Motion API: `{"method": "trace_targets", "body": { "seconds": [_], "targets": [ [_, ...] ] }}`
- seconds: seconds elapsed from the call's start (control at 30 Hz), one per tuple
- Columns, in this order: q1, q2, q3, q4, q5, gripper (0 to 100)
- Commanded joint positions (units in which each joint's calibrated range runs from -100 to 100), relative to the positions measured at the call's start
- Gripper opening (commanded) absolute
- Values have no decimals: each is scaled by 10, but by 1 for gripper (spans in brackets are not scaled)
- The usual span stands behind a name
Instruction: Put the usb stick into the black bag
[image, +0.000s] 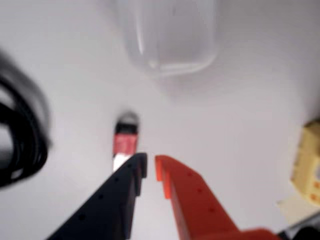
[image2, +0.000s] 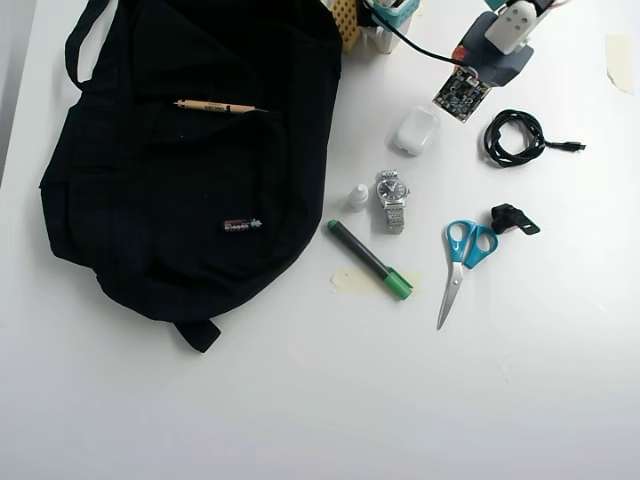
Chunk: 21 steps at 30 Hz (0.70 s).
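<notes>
In the wrist view the USB stick (image: 125, 141), red with a black cap, lies on the white table just ahead of my black finger. My gripper (image: 151, 167), one black and one orange finger, is nearly shut with a thin gap and holds nothing. It hovers just short of the stick. In the overhead view the black bag (image2: 190, 150) lies flat at the left with a pencil (image2: 215, 106) on it. My arm (image2: 497, 45) is at the top right. It hides the stick and the fingers there.
A translucent white case (image: 170, 37) lies beyond the stick and also shows in the overhead view (image2: 416, 130). A coiled black cable (image2: 513, 137) is beside the arm. A watch (image2: 391, 198), a green marker (image2: 368, 259), scissors (image2: 460, 262) and a small bottle (image2: 358, 196) lie mid-table.
</notes>
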Motion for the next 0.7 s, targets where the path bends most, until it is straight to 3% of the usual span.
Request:
{"method": "trace_targets", "body": {
  "seconds": [0.0, 0.43, 0.67],
  "targets": [
    [-36, -2, 6, -42, -145, 2],
    [-51, -1, 53, -113, -142, 2],
    [-45, -2, 54, -113, -108, 2]
  ]
}}
